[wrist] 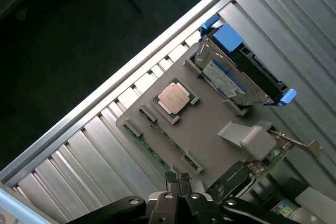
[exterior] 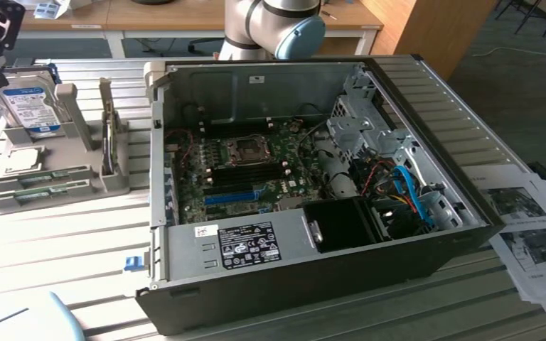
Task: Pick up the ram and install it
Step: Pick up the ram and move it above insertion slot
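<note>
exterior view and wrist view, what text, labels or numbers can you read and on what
No text can be read.
Hard drive label: too blurred.
Black label inside the computer case: print too small.
White sticker beside it: too small.
Printed papers: too small.

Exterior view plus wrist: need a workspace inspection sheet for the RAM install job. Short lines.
Surface: slatted metal table carrying a grey parts fixture and an open PC case.
Job's things: ram, a green strip lying in the fixture, not held; motherboard exposed in the case.
Clutter: hard drive, CPU and upright card in the fixture; printed sheets beside the case.
Gripper: gripper shut, empty, above the fixture near the ram.
Cables: blue cables and red-black wires inside the case.
Surroundings: desks, wooden panel, dark floor.
</note>
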`<state>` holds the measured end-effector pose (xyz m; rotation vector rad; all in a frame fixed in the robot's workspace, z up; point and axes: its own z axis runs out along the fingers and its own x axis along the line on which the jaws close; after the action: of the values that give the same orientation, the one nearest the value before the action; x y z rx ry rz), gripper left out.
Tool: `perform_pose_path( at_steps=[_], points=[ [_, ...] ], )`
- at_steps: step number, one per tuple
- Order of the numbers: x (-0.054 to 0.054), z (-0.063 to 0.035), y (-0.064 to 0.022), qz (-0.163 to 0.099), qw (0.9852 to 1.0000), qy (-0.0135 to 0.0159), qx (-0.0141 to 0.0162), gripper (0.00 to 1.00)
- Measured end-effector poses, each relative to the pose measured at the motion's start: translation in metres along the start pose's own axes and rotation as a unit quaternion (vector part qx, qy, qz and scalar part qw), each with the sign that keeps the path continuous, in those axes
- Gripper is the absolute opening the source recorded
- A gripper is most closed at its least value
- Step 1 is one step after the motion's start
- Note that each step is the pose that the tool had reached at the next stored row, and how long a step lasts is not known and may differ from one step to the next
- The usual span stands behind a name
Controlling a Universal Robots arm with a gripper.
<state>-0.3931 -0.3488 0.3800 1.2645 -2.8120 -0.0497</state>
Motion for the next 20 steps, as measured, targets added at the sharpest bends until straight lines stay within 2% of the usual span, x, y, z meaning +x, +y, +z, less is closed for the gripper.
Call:
perform_pose_path(
  at_steps=[5, 10, 20],
  points=[
    [0.0, 0.0, 0.0, -0.024, 0.9997, 0.0012, 0.0009, 0.1],
    [0.0, 0.0, 0.0, -0.049, 0.9988, 0.0025, 0.0018, 0.1],
    [0.0, 0.0, 0.0, -0.095, 0.9955, 0.0049, 0.0036, 0.1]
  ],
)
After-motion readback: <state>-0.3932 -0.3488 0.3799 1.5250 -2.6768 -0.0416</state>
